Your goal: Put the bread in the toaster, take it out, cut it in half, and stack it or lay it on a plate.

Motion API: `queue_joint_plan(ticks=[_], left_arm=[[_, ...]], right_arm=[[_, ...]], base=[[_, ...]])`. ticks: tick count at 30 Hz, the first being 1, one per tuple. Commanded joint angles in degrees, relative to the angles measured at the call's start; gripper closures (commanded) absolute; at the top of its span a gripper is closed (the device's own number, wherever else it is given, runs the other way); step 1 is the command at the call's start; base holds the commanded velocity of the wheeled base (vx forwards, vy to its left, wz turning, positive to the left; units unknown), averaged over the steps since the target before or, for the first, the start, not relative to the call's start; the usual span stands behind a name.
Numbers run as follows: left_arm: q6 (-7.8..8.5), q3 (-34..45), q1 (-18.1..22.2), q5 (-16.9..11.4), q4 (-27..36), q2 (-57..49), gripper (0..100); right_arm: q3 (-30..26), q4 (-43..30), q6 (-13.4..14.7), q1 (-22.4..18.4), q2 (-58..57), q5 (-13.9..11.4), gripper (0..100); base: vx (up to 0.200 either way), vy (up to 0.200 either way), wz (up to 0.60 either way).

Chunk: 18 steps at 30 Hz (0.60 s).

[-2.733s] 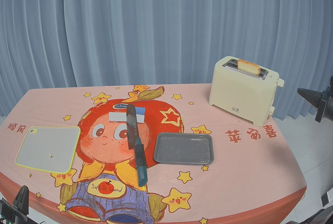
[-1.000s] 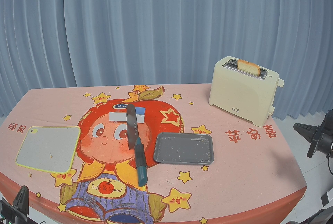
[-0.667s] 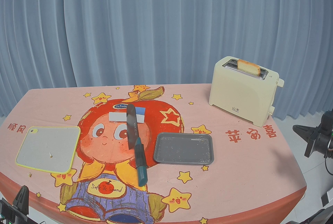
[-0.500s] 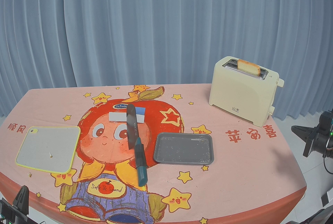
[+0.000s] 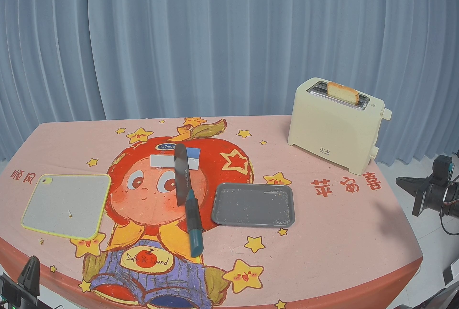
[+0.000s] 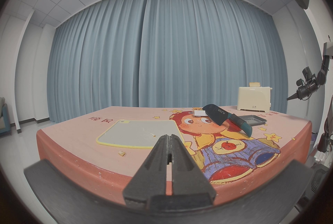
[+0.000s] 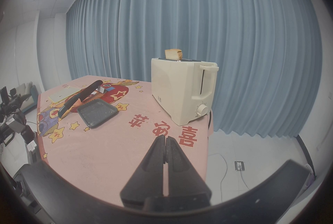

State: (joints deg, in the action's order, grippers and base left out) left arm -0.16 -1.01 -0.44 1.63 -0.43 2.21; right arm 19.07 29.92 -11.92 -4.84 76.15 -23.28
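Right end effector [image 5: 401,181] lower now, closed, empty, beside pink tablecloth [image 5: 334,238]; blue curtain [image 5: 215,27] behind.

The bread [image 5: 343,92] sits sunk in the toaster [image 5: 334,133] slot — just its top stands clear, the rest hidden inside. The knife [image 5: 180,176] blade lies across a white-and-blue block [image 5: 161,161] and covers its middle, and the specks [image 5: 70,214] on the cutting board [image 5: 57,195] are too small to tell. The head view's lower edge cuts off my left gripper [image 5: 31,266] below its dark tip.

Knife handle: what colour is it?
Teal. The knife handle shows best in the head view.
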Motion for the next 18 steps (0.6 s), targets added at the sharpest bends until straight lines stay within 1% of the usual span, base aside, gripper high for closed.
queue_joint_plan(ticks=[1, 9, 18], left_arm=[[-0.02, 1.01, 0.0, 0.04, -0.01, -0.01, 100], [-0.02, 1.01, 0.0, 0.04, -0.01, 0.08, 100], [-0.02, 1.01, 0.0, 0.04, -0.01, -0.01, 100]], right_arm=[[0.89, 0.05, 0.06, 0.01, 2.07, -0.09, 100], [1.24, 0.14, -0.03, -0.43, 4.97, -0.01, 100], [2.29, 0.14, -0.03, -1.84, 8.92, -0.09, 100]], base=[[0.0, 0.0, 0.0], [0.0, 0.0, 0.0], [0.0, 0.0, 0.0]])
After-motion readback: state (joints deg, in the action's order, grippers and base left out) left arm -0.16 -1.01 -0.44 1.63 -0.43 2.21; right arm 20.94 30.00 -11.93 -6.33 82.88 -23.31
